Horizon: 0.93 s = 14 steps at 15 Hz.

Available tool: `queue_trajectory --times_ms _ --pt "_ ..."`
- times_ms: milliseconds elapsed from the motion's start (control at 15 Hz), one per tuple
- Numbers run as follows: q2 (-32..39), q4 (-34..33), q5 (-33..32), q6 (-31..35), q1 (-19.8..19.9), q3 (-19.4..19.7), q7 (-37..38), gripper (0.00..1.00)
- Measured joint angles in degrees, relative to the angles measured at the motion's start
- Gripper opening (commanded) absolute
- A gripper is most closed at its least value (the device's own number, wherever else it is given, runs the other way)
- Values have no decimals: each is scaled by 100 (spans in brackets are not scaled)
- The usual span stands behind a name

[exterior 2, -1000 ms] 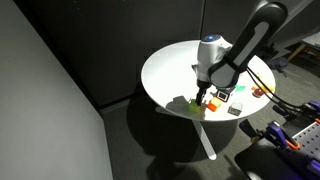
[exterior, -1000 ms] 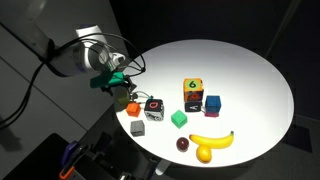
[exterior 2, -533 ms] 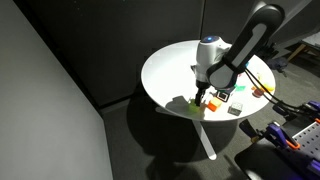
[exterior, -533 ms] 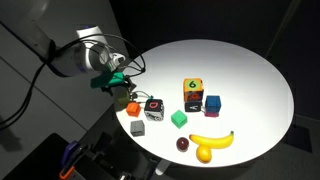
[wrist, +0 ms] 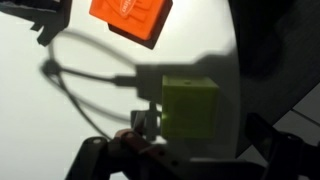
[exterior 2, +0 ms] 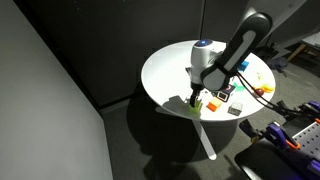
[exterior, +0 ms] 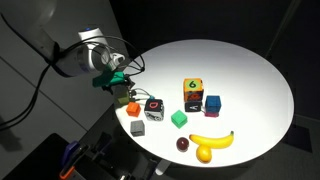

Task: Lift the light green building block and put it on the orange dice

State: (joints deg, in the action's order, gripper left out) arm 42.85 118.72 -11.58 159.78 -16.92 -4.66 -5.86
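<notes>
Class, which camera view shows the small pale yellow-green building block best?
The wrist view: the small pale yellow-green building block sits large, mid-frame, top face clear. In an exterior view the block is only a tiny green patch; in an exterior view the gripper seems to cover it.

A round white table (exterior: pixel 245 70) stands brightly lit in a dim room, its top almost glaring in both exterior views. In an exterior view a pale slanted leg (exterior 2: pixel 204 138) carries it above a dark grey floor (exterior 2: pixel 130 150). A plain grey wall (exterior 2: pixel 40 100) fills one side.
</notes>
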Motion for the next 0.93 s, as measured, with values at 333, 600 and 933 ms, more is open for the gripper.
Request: queue_trajectory --times_ms 333,600,933 --pt "343 -270 -30 0 -139 22 0 100" --pt "542 -458 -38 0 -238 110 0 100" --pt "688 -627 -38 0 -244 197 1 49"
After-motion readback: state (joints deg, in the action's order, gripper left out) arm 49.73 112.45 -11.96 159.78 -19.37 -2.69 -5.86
